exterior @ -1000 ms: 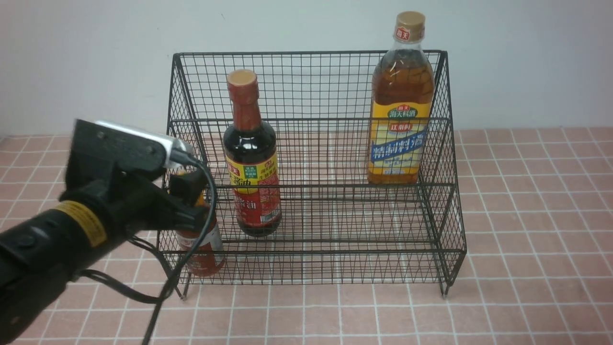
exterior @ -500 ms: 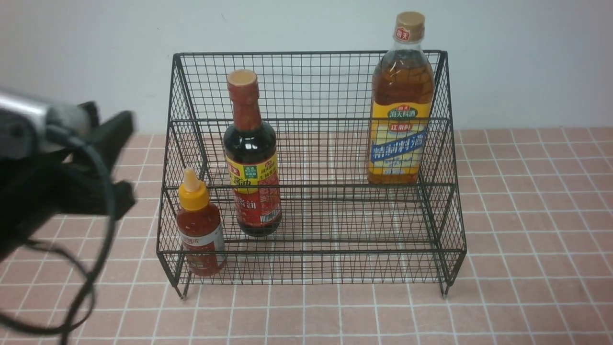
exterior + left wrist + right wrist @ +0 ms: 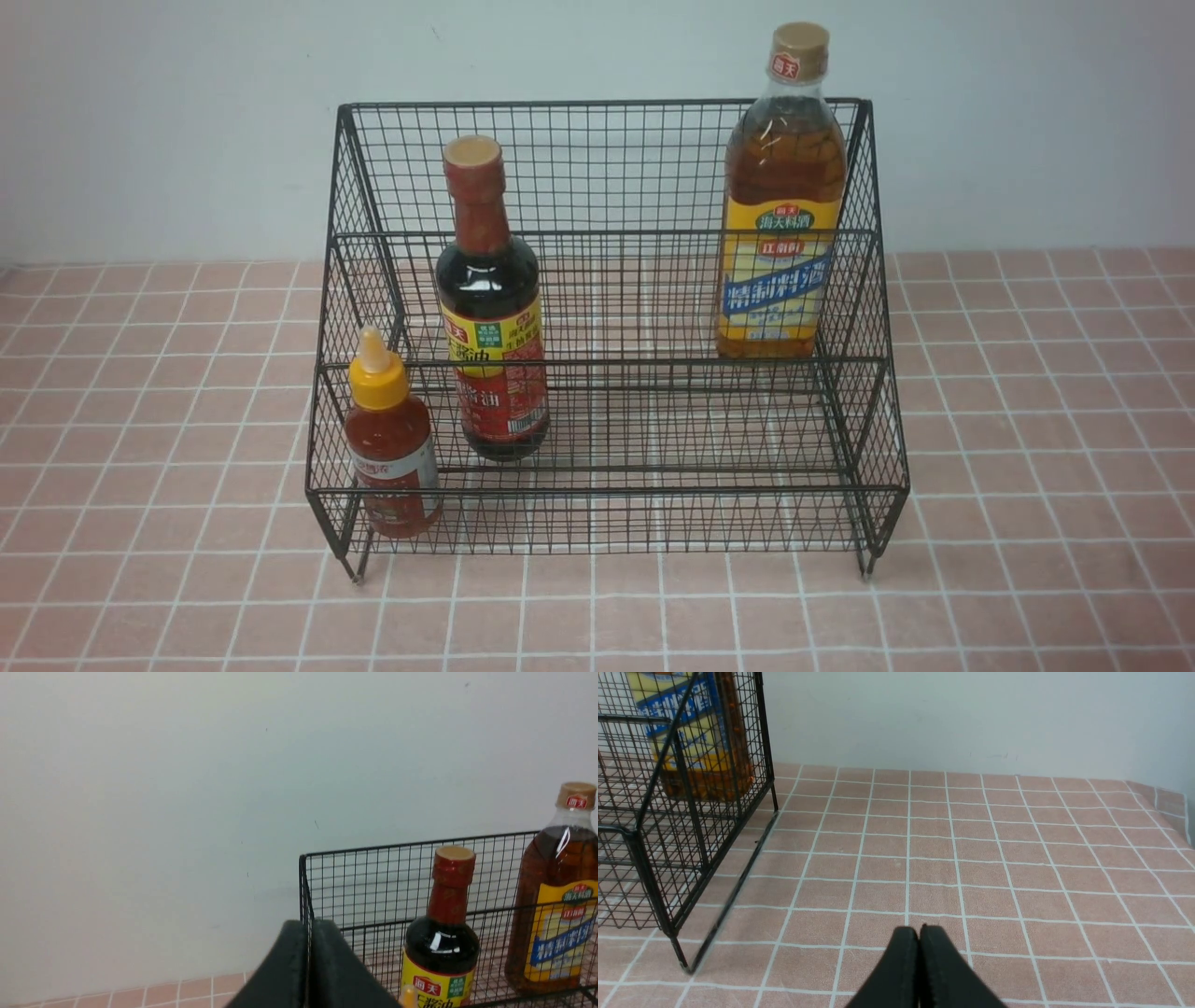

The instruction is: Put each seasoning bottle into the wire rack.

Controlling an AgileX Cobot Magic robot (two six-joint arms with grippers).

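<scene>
**Left arm gone from the front view, all three bottles racked**

Since a second ago the left arm has pulled back out of the front view, uncovering the small red bottle it was hiding. Its left gripper (image 3: 308, 970) has its jaws pressed together on nothing, and the rack's upper left corner rises just behind them. The right gripper (image 3: 919, 970) is likewise closed and empty, low over the tiled desk (image 3: 1027, 392), with the wire rack (image 3: 607, 168) at about ten o'clock in its wrist view.

Within the rack, the small red bottle (image 3: 389, 448) stands upright at seven o'clock on the lower tier, the soy-sauce bottle (image 3: 490, 317) just beside it, and the amber bottle (image 3: 782, 215) at two o'clock on the upper tier. Every long axis is vertical. By my judgement nothing is left to grasp.
</scene>
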